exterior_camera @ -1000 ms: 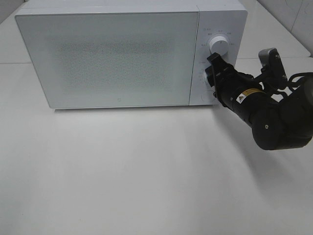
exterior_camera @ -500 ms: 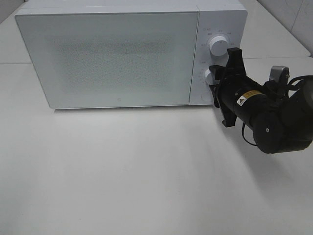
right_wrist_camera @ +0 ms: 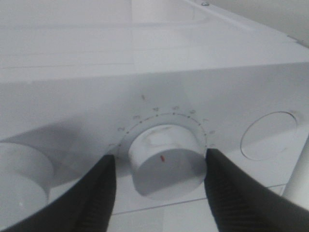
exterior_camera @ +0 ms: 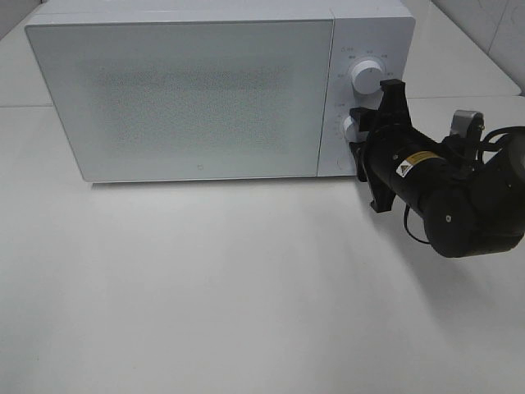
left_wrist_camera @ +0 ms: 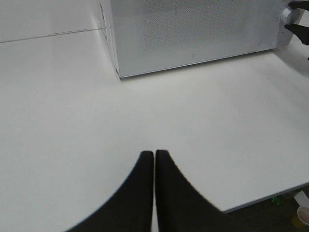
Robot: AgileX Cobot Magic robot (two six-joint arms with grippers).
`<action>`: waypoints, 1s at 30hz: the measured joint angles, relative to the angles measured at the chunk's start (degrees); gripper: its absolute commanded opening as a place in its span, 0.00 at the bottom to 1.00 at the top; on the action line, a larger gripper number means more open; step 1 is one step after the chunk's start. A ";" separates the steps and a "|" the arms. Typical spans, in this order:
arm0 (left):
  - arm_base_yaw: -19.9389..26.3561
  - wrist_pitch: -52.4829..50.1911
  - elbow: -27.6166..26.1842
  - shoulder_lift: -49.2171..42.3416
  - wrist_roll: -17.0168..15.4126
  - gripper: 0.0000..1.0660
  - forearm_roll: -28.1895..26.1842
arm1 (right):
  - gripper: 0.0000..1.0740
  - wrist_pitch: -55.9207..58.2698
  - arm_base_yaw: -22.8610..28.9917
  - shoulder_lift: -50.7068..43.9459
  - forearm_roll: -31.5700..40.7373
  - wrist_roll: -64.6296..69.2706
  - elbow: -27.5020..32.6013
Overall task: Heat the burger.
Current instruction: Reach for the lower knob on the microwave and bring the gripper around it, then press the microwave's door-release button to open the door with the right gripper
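Straddling the microwave dial (right_wrist_camera: 164, 166), right fingers (right_wrist_camera: 104, 193) parted, contact unclear, left fingers (left_wrist_camera: 145, 193) pressed together.

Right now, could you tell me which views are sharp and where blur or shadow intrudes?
Exterior high: evenly lit, sharp, soft shadow under the right arm. Left wrist: microwave crisp, left gripper a dark soft-edged silhouette. Right wrist: blurred close-up, marks around the lower knob unreadable.
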 measured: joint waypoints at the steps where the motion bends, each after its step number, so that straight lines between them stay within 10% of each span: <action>1: 0.00 0.00 0.00 0.00 0.00 0.00 0.00 | 0.54 0.00 0.00 0.00 0.00 0.00 0.00; 6: 0.00 0.00 0.00 0.00 0.00 0.00 0.00 | 0.66 -4.07 0.11 -0.17 -2.41 -2.12 2.86; 30: 0.00 0.00 0.00 0.00 0.00 0.00 0.00 | 0.65 -4.13 0.34 -0.29 -19.48 -43.77 8.88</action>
